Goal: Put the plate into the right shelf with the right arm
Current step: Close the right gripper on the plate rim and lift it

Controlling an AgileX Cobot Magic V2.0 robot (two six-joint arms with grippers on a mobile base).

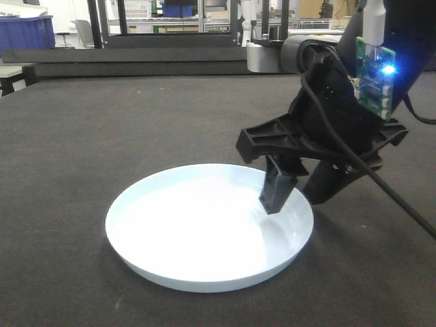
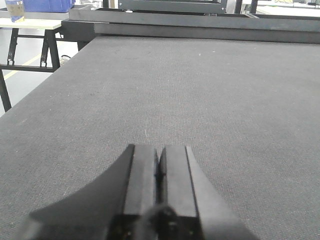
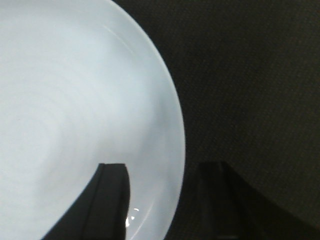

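The plate (image 1: 204,225) lies flat on the dark table mat, round, glossy and pale bluish white. My right gripper (image 1: 296,201) is open and straddles the plate's right rim. One finger (image 1: 276,191) reaches down inside the plate, and the other finger (image 1: 323,184) stands outside the rim over the mat. In the right wrist view the plate (image 3: 75,100) fills the left side, and the rim runs through the right gripper (image 3: 165,170). My left gripper (image 2: 160,150) is shut with nothing in it, low over bare mat. The right shelf is out of view.
The dark grey mat (image 1: 102,122) spreads around the plate. A black frame rail (image 1: 136,65) runs along the table's far edge. On the right arm, near its wrist, sits a silver cylinder. A blue crate (image 1: 27,33) sits at the back left.
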